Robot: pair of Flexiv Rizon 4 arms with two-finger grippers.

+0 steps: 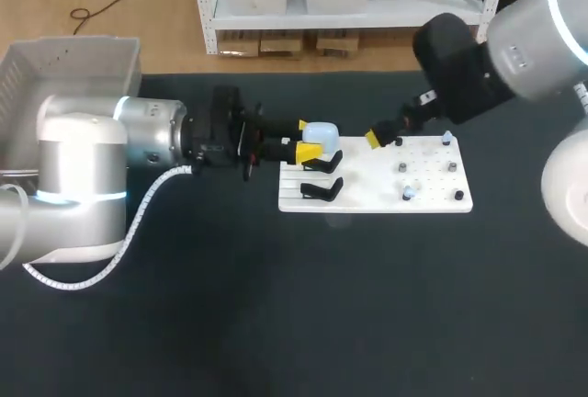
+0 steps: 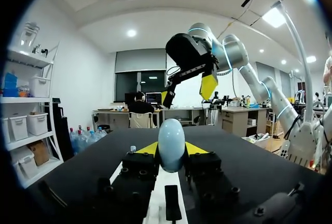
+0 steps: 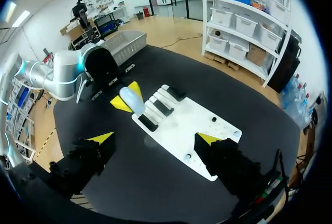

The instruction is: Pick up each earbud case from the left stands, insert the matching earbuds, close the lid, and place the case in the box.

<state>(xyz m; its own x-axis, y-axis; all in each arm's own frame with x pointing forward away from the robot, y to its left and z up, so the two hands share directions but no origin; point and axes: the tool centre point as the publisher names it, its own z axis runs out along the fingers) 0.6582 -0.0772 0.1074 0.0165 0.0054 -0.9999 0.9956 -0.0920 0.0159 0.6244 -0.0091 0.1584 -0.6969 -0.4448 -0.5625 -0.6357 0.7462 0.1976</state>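
Left gripper (image 1: 305, 139): fingers clamped on the pale blue earbud case (image 1: 322, 132), lid down, at the far end of the black stands (image 1: 322, 189) on the white board (image 1: 367, 197). Right gripper (image 1: 382, 137): fingers spread wide, holding nothing, above the board's peg end. Grey box (image 1: 73, 59) at the tabletop's (image 1: 276, 305) far-left corner.

I can read no writing, number, label or sign on the white board (image 1: 367, 190), the pale blue case (image 1: 320, 131) or the table (image 1: 276, 305).
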